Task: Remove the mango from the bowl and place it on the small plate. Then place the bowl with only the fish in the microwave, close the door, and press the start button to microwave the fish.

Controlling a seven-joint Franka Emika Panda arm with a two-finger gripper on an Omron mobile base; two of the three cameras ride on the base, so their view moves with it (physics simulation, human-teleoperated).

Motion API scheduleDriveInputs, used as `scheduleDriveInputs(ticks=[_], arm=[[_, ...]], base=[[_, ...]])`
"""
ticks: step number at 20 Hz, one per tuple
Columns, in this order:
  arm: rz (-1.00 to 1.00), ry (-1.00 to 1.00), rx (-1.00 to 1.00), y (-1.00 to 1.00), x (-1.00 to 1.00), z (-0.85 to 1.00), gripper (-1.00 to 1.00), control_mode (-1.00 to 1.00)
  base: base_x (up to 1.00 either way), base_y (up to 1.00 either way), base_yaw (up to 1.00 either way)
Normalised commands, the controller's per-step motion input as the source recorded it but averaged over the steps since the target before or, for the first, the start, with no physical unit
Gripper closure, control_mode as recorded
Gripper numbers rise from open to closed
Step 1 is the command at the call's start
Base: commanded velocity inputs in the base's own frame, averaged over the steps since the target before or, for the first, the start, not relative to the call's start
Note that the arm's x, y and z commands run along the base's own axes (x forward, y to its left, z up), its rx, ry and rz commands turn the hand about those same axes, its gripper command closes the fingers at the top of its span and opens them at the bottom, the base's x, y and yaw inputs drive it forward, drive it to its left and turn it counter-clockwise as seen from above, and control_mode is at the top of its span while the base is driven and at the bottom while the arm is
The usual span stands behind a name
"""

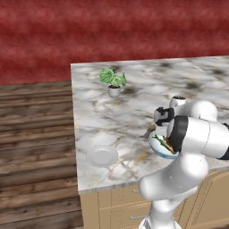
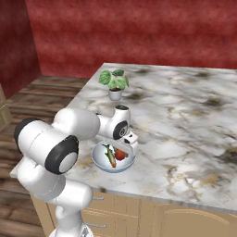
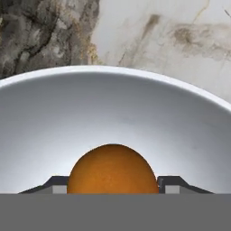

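The light blue-white bowl (image 2: 99, 164) rests near the front edge of the marble counter (image 2: 185, 120). Inside it lie the red-orange mango (image 2: 119, 154) and the green-yellow fish (image 2: 110, 157). My gripper (image 2: 122, 147) reaches down into the bowl. In the hand view the mango (image 3: 113, 169) sits between the two dark fingertips (image 3: 56, 184), which touch its sides, with the bowl's wall (image 3: 113, 113) curving behind. The small plate (image 1: 102, 155) lies bare on the counter, left of the bowl (image 1: 160, 151) in the left base view. The microwave and its door are out of view.
A potted plant (image 1: 112, 80) stands further back on the counter (image 1: 134, 112). The counter's left end and front edge drop to a wooden floor (image 1: 36, 134). Light wooden cabinet drawers (image 2: 139, 213) run below the counter. A red wall (image 2: 139, 32) stands behind.
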Motion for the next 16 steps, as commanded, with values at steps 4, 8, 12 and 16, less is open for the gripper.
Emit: scheduleDriveInputs(ticks=[4,8,12,16], arm=[[-0.02,-0.18,-0.01,0.0,-0.33,0.68,1.0,-1.0],[0.0,-0.31,-0.02,0.09,-0.46,1.0,1.0,-1.0],[0.0,-0.09,-0.04,0.84,-0.35,0.78,1.0,-1.0],[0.02,0.01,-0.04,1.0,-0.03,0.62,1.0,-1.0]], base=[[0.0,0.0,0.0],[0.0,0.0,0.0],[0.0,0.0,0.0],[0.0,0.0,0.0]])
